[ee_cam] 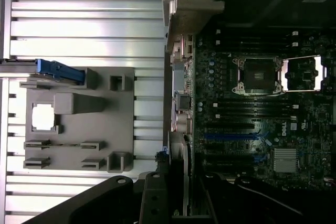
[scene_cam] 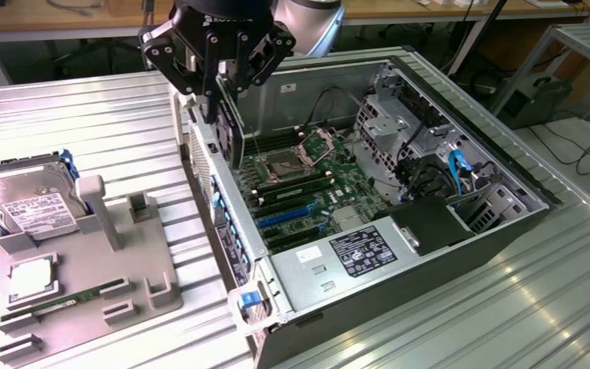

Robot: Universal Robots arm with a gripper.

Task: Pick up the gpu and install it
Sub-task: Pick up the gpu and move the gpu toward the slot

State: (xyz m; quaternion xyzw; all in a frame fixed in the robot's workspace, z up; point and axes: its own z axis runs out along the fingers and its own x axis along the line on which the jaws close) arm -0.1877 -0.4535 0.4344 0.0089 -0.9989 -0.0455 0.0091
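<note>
Ext. view, L to R.

- **Far L:** on the ribbed metal worktop (scene_cam: 120, 123) sits a grey fixture tray (scene_cam: 157, 277). It carries a silver hard drive (scene_cam: 28, 207) propped in its slot, a square chip (scene_cam: 31, 278) lying flat, and a narrow RAM stick (scene_cam: 64, 304) along the near side.
- **Centre, top:** tool (scene_cam: 216, 92) clenched on the gpu (scene_cam: 227, 138). The card hangs upright, edge down, at the rear wall of the open PC case (scene_cam: 500, 231). It is over the motherboard (scene_cam: 316, 192), not yet seated.
- **Wrist view:** the gpu's silver bracket edge (ee_cam: 185, 182) sits between the tool's fingers, in line w/ the case's rear wall.
- **On the board:** open CPU socket (scene_cam: 280, 165) just R of the card. Blue slots (scene_cam: 290, 217) lie nearer the camera.
- **Further R:** PSU (scene_cam: 362, 250) w/ label, then the drive cage (scene_cam: 408, 123) w/ a blue cable (scene_cam: 457, 165).
</note>
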